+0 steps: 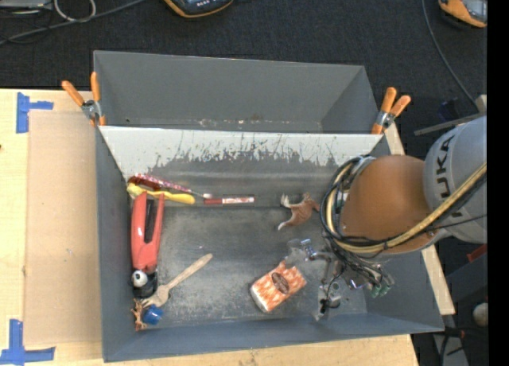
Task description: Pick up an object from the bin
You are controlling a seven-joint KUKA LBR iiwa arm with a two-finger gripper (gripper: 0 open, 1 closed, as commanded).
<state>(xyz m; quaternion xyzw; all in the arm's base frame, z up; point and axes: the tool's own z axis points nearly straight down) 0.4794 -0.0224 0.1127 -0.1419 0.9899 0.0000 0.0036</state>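
— Camera view: what is over the grey metal bin?
— The big robot arm, bent down from the right.
— And its gripper?
— Low, just beside the orange-and-white patterned packet near the front wall. Open or closed, I cannot tell.

Partly hidden black lettering "KUKA" stands on the arm's grey casing.

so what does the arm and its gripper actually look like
The arm is pale grey with dark KUKA lettering. A rounded orange-brown cover sits at its wrist, ringed by looped black and yellow cables. The gripper below is small, dark metal.
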